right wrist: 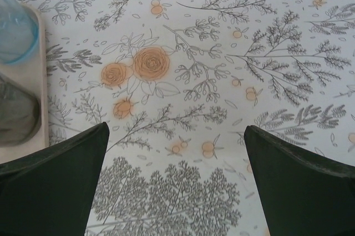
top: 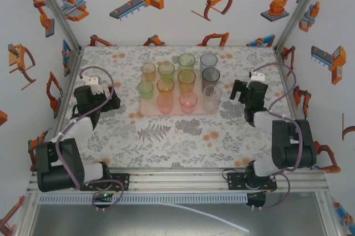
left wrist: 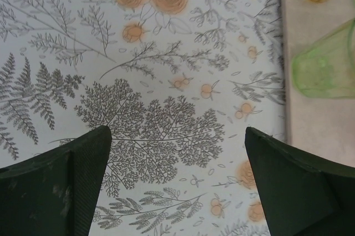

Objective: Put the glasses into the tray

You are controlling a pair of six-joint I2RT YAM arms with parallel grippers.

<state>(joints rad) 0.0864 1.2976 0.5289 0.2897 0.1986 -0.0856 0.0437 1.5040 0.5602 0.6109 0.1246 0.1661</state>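
Glasses [top: 186,80] all stand on the tray [top: 176,112], which sits between the left gripper [left wrist: 177,136] and right gripper [right wrist: 175,131], both wide open and empty.

The floral tabletop [top: 177,136] (grey ferns, orange roses) carries a pale pink tray [top: 176,111], set centrally toward its far edge.

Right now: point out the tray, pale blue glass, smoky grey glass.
tray [left wrist: 319,136]: left wrist view, bare floor.
pale blue glass [top: 208,61]: top external view, centre.
smoky grey glass [top: 211,78]: top external view, centre.
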